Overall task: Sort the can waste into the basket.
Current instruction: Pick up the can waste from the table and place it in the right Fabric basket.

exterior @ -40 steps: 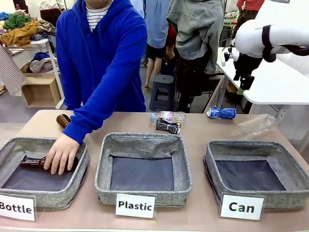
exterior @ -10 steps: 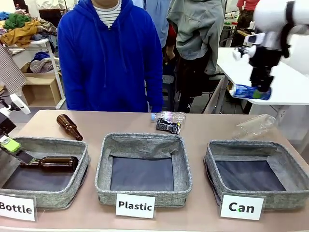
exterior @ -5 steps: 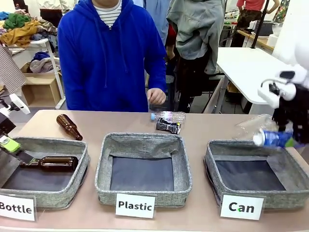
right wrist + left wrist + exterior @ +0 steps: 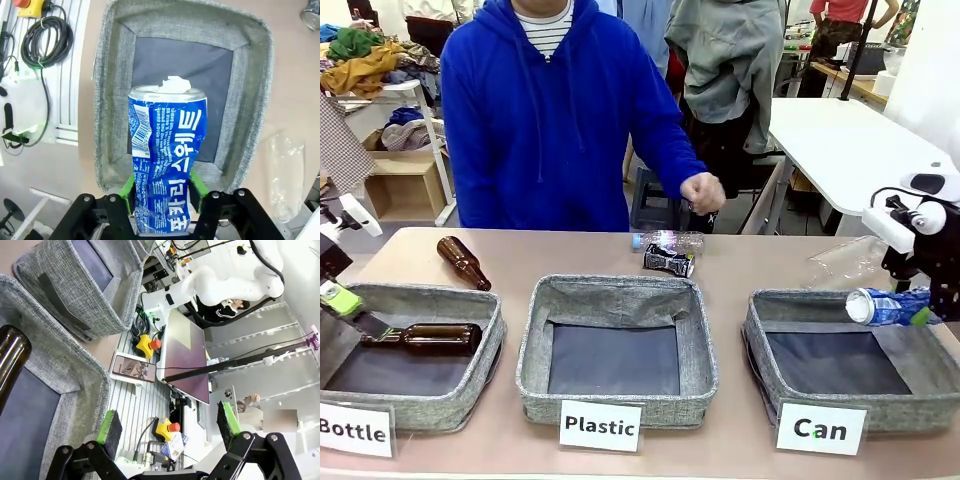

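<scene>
The blue can [image 4: 888, 306] lies level between the green pads of my right gripper [image 4: 923, 312], which is shut on it above the right rear of the grey basket [image 4: 757, 340] carded "Can". In the right wrist view the blue can [image 4: 167, 145] stands between the pads of my right gripper [image 4: 162, 187], with the basket [image 4: 107, 100] and its dark floor straight beyond. The dented black can [image 4: 669, 261] rests on the table behind the middle bin. My left gripper [image 4: 350, 312] hangs open over the "Bottle" bin; in its wrist view my left gripper [image 4: 167, 422] has nothing between the pads.
A clear plastic bottle [image 4: 845, 262] lies behind the Can basket, another behind the black can. One brown bottle [image 4: 463, 262] lies on the table, one [image 4: 425, 338] in the Bottle bin [image 4: 485, 340]. The Plastic bin [image 4: 615, 385] stands in the middle. A person's fist [image 4: 702, 190] hovers above the table's far edge.
My right gripper picked the blue can up from the table and carried it to just above the Can basket. The person's hand has lifted and moved right. The left arm moved down to the Bottle bin.
</scene>
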{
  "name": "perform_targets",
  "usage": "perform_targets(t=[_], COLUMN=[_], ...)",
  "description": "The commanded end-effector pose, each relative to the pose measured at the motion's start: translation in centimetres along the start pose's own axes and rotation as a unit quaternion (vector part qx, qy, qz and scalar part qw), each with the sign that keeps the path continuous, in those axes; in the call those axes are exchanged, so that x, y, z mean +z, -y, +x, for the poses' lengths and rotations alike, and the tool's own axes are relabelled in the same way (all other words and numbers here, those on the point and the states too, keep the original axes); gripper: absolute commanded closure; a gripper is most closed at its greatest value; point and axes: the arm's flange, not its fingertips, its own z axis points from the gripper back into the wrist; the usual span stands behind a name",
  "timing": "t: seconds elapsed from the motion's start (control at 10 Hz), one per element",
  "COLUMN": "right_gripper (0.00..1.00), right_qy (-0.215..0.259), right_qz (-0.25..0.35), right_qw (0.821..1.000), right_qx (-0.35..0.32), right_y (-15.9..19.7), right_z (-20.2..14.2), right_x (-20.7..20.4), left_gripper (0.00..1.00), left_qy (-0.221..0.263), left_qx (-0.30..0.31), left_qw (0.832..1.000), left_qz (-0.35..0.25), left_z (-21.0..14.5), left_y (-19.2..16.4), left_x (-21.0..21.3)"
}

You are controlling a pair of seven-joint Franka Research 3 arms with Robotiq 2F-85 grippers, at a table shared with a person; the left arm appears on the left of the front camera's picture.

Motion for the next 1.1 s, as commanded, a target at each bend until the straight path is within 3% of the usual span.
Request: perform_targets(t=[0.0, 0.1, 0.6, 0.8, 0.9, 1.0], right_gripper=[0.15, 0.00, 0.00, 0.00, 0.00, 0.00], right_qy=[0.000, -0.009, 0.015, 0.059, 0.240, 0.414], right_qz=[-0.005, -0.003, -0.009, -0.018, -0.063, -0.123], right_qw=[1.000, 1.000, 1.000, 0.998, 0.967, 0.887], right_qx=[0.016, 0.021, 0.024, 0.009, -0.053, -0.167], right_y=[1.1, 1.2, 1.9, 2.2, 2.4, 3.0], right_z=[-0.6, -0.6, -0.9, -1.0, -0.7, -1.3], right_x=[0.7, 0.6, 1.2, 1.8, 3.5, 5.2], left_gripper=[0.00, 0.00, 0.00, 0.00, 0.00, 0.00], left_qy=[-0.001, -0.001, -0.001, -0.001, -0.001, -0.001], left_qx=[-0.010, -0.010, -0.010, -0.010, -0.010, -0.010], left_qw=[1.000, 1.000, 1.000, 1.000, 1.000, 1.000], left_qz=[-0.002, -0.002, -0.002, -0.002, -0.002, -0.002], left_z=[-0.3, -0.3, -0.3, -0.3, -0.3, -0.3], left_y=[0.1, 0.1, 0.1, 0.1, 0.1, 0.1], left_x=[-0.1, -0.1, -0.1, -0.1, -0.1, -0.1])
